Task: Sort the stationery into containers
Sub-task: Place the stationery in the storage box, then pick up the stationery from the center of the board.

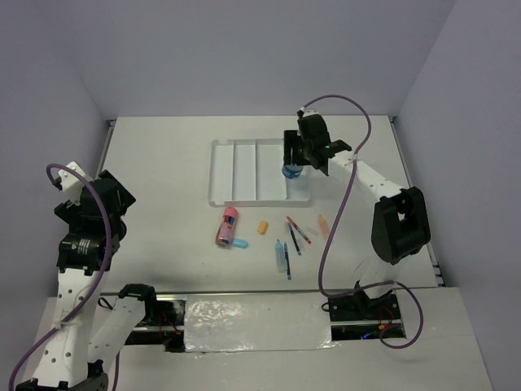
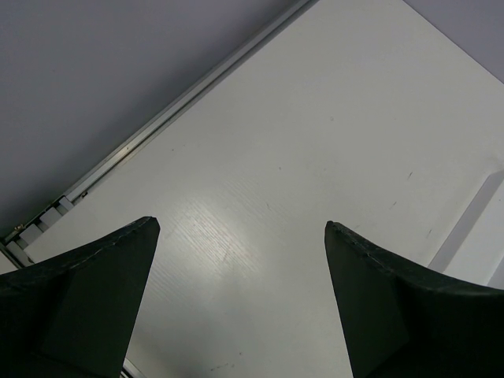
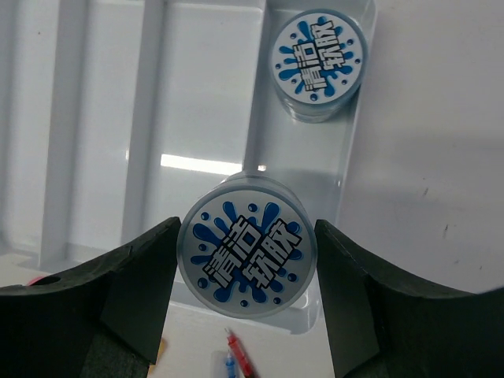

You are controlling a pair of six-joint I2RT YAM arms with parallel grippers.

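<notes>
**Placing the roll.** The right end effector (image 3: 246,264) is closed partway on a round blue-patterned roll (image 3: 246,253). One finger presses each side, and the printed face is up. The roll hangs over the rightmost compartment of the clear tray (image 1: 213,175), toward the nearer end. Its underside does not yet touch the tray floor.

The compartment's long axis runs away from the arm bases. A second roll (image 3: 319,64) lies flat further along the same compartment, apart from the held one. The coming move is judged to be a straight release downward, since the target lies directly beneath the fingers, with the divider wall just to the left.

The left end effector (image 2: 240,228) is spread wide and empty above bare tabletop (image 1: 155,163), well apart from the tray.

A pink cylinder (image 1: 226,226), a light-blue eraser (image 1: 240,243), an orange eraser (image 1: 262,228) and pens (image 1: 297,235) lie between the tray and the bases. The right arm is nearer the pens.
</notes>
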